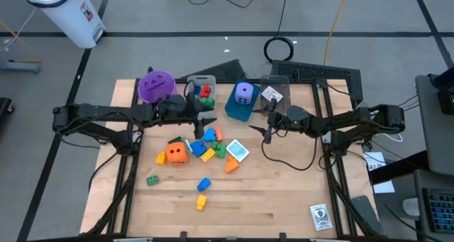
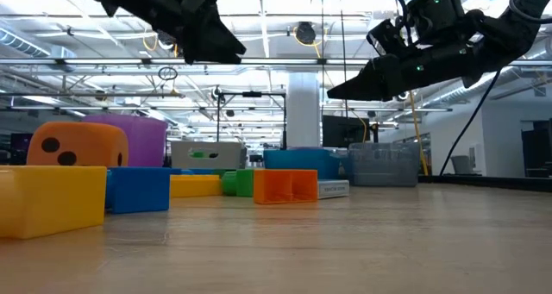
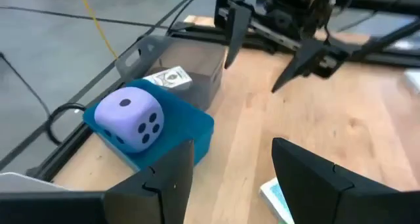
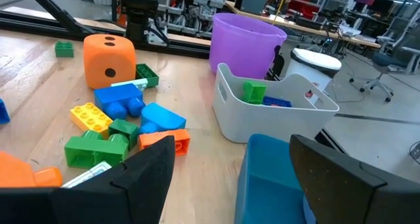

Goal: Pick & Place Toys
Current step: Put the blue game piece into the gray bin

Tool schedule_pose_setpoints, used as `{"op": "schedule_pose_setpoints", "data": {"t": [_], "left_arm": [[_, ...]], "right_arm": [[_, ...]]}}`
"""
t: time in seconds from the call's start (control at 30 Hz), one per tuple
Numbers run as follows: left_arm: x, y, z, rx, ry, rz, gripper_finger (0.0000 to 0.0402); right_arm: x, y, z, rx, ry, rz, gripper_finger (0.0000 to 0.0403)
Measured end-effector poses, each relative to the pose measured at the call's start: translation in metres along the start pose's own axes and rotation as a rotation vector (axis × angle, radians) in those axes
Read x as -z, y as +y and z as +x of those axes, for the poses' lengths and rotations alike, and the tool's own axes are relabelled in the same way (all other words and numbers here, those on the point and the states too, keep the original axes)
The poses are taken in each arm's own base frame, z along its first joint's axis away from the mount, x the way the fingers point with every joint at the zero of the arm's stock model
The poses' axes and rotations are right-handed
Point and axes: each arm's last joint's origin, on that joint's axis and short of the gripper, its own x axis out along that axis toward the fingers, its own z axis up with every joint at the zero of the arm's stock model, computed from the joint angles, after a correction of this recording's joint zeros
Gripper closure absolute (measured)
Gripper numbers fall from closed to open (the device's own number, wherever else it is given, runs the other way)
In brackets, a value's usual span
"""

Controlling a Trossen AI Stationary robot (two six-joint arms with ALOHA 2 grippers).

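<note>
Toys: most lie loose in a cluster at the middle of the high view, around the orange die [image 1: 177, 152]; stray bricks sit lower down, a green brick [image 1: 152, 179] at lower left and a yellow brick [image 1: 201, 201] below centre.
Sorted already: the purple die [image 1: 243, 93] rests in the blue bin [image 1: 236, 110], a printed card pack lies in the clear bin [image 1: 275, 81], and red and green bricks lie in the grey bin [image 1: 211, 80], so the bins look like the drop points.
Left gripper [image 1: 202, 121]: hangs above the upper edge of the cluster, fingers half open and holding nothing; probably poised to come down on a brick.
Right gripper [image 1: 268, 126]: hangs right of centre, just below the clear bin, fingers parted and empty.
Purple cup [image 1: 155, 86]: upper left, beside the grey bin.
</note>
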Motion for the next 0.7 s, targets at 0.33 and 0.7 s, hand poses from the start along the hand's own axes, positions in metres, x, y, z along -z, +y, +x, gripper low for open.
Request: {"op": "schedule_pose_setpoints", "data": {"t": [0.33, 0.7], "left_arm": [[-0.036, -0.015, -0.013, -0.088, 0.035, 0.176, 0.0188], [-0.040, -0.018, -0.012, 0.009, 0.047, 0.265, 0.0188]], "right_arm": [[0.000, 0.000, 0.000, -0.001, 0.000, 0.000, 0.0115], [0.000, 0.000, 0.000, -0.001, 0.000, 0.000, 0.0115]]}}
